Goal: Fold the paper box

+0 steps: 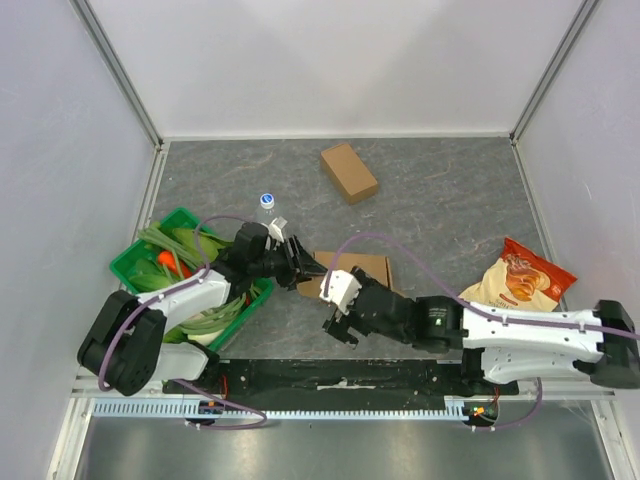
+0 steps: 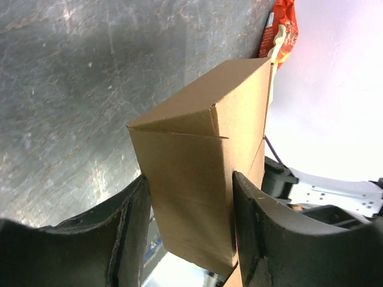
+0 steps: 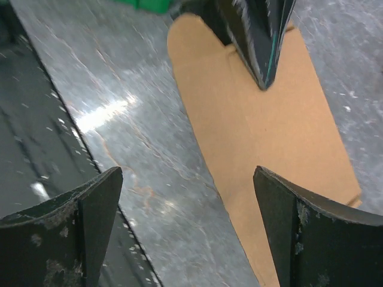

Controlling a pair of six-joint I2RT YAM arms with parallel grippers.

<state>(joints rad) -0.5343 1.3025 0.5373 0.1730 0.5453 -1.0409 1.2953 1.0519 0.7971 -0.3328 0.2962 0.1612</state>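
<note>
Seen from above, the paper box (image 1: 352, 272) is above mid-surface (image 1: 440, 200), near the arms' bases and partly covered by both wrists. The left fingers (image 1: 298, 268) meet it from the left. The right fingers (image 1: 338, 303) sit at its near edge. From this height, how either pair stands cannot be read.

The left wrist camera settles one of them. Its two dark fingers (image 2: 128, 227) are closed on the box (image 2: 191, 191), one pressed against each side of a brown panel. A creased, three-dimensional corner rises beyond them. Behind it are the orange snack bag (image 2: 280, 30) and part of the white right arm (image 2: 326, 191).

The right wrist camera settles the other. Its fingers (image 3: 84, 215) are spread wide and hold nothing. Between them lies a flat, round-ended flap of the box (image 3: 269, 143) held up off the surface by the left fingers. The tip of a left finger (image 3: 257, 42) comes down at the flap's far end.

Only the top view takes in the rest:
- A closed brown carton (image 1: 349, 172) sits well apart toward the far wall.
- A small blue-capped bottle (image 1: 267, 201) stands between that carton and the left arm.
- A green basket (image 1: 146, 238) of vegetables is beside the left arm.
- The snack bag is on the right.
</note>
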